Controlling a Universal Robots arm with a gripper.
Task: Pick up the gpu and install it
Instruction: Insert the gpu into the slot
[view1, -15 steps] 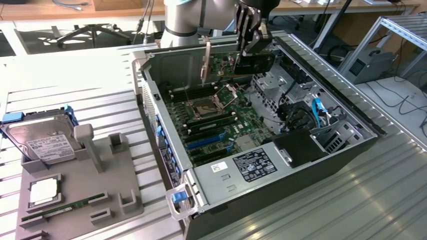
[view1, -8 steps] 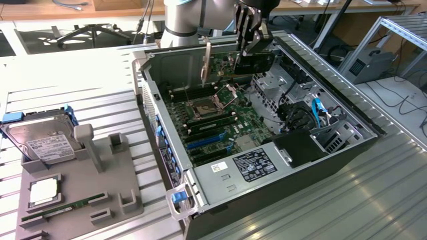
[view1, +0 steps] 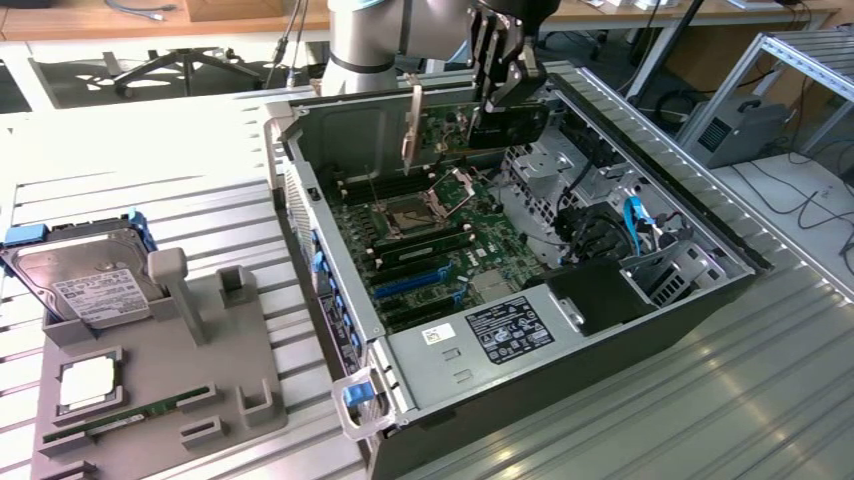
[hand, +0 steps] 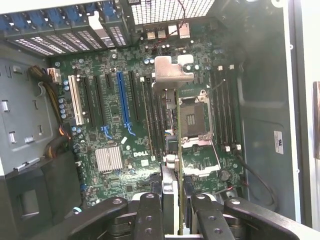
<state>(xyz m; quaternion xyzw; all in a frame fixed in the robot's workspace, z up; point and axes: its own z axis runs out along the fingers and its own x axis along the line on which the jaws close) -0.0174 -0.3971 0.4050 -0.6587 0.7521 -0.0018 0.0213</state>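
Wrist view: gpu (hand: 172, 85) on edge over the motherboard (hand: 115, 165), white "DELL" readable.
Gripper (hand: 172, 192) pinches the card between both fingers; it hangs upright above the open computer case (view1: 320, 130).

The computer case (view1: 320, 130) is seen in the exterior view from high off one corner, at a downward slant and some way off, with the table (view1: 747, 400) and a parts holder (view1: 200, 330) taken in at the exterior view's left. The wrist view is aimed down into the case from close above, past the gripper (hand: 172, 197) and the gpu (hand: 172, 80) clamped in it. The motherboard (view1: 427, 250) (hand: 115, 130) is shared by both.
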